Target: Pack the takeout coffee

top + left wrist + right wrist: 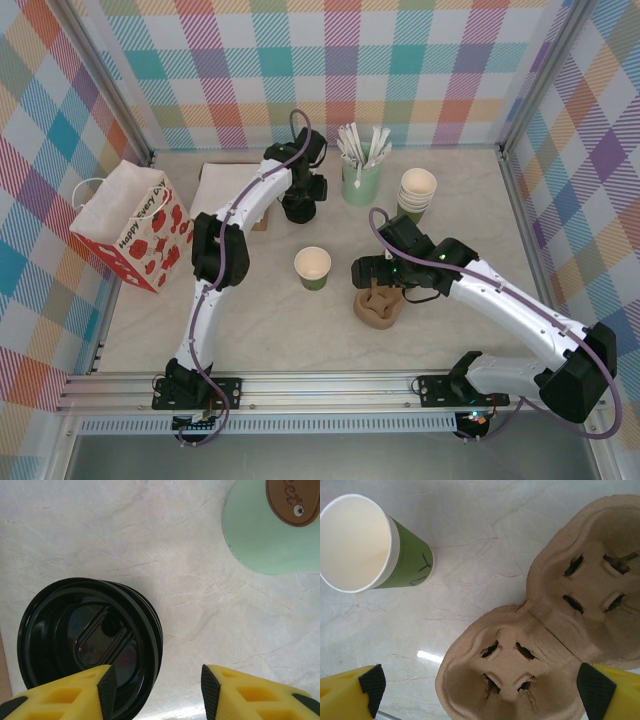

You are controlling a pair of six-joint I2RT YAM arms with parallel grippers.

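Note:
The takeout coffee's green paper cup [312, 268] stands upright and open-topped at the table's middle, and its green side [409, 555] is seen at upper left in the right wrist view. A stack of black lids [90, 640] sits at the back. My left gripper [300, 205] hangs over it, jaws apart [156, 687]. One finger covers the lid top and the other is off its right rim over bare table. My right gripper [375, 272] is open [482, 685], straddling a brown pulp cup carrier [555, 630] without touching it.
A pale green pot of white stirrers [360, 180] stands just right of the lids [270, 530]. A stack of lidless cups [417, 192] is behind the right arm. A strawberry gift bag [135, 225] stands at left, with a flat pale box [225, 185] behind it.

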